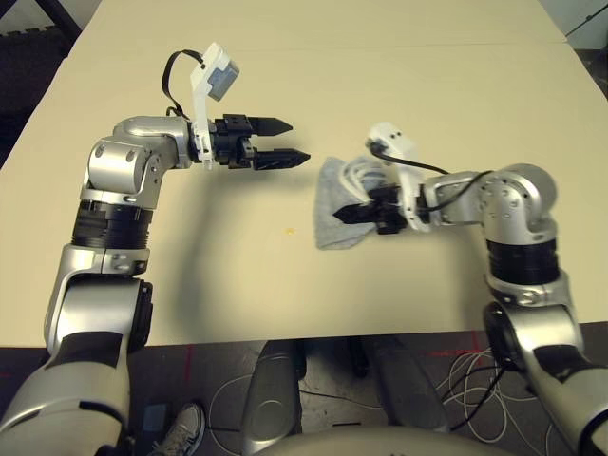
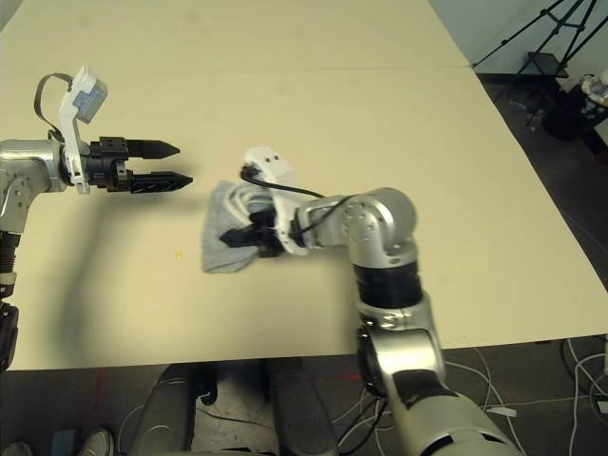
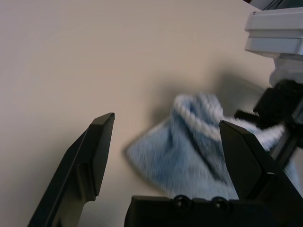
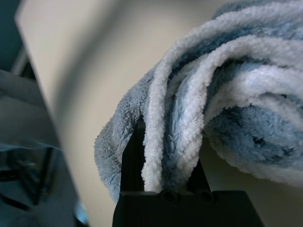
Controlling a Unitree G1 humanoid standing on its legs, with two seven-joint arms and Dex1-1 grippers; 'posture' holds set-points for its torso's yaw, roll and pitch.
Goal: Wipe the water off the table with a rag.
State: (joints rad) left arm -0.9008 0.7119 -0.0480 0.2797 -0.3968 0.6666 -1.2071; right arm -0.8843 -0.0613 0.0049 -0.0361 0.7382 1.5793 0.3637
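Cream-beige table (image 1: 399, 85) underneath it all, matte and plain. Left gripper (image 1: 293, 141) up off the surface, fingers spread apart, nothing between them, aimed at the cloth. Right gripper (image 1: 353, 213) down low, clamped tight on the rag (image 1: 334, 204), bunched grey-blue terry lying on the tabletop near the middle. Tiny amber droplet of water (image 1: 290, 229) just beside the rag's left edge.

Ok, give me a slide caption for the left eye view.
Right gripper clamps the bunched rag on the table near a yellow droplet; left gripper hovers open.
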